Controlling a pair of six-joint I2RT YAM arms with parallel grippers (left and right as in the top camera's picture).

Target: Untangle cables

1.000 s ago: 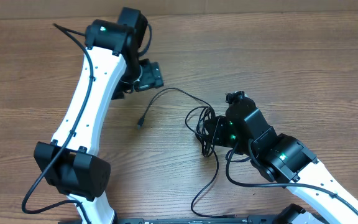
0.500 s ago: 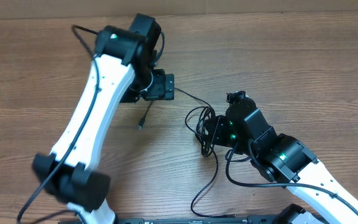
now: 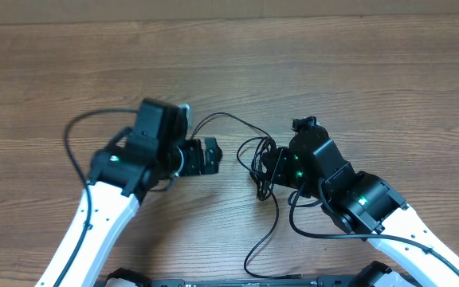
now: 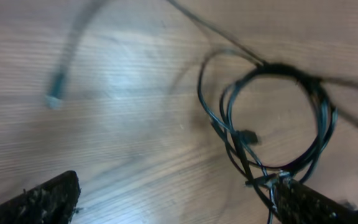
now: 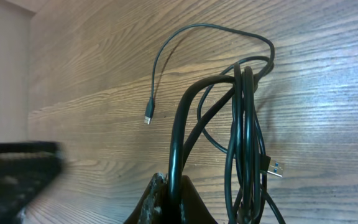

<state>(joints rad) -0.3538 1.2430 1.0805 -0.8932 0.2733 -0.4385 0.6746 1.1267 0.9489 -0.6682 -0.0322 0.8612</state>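
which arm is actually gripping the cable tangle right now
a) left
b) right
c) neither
b: the right gripper is pinched shut on a loop of the cables, while the left gripper is spread wide open beside them, clamping nothing.

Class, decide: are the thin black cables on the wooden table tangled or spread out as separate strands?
Tangled: the thin black cables overlap in one looped bundle, one strand trailing loose.

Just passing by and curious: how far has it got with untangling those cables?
Early days. One strand already trails free. The right fingers pinch the knotted bundle; the left fingers hang open beside it. Separating the rest remains.
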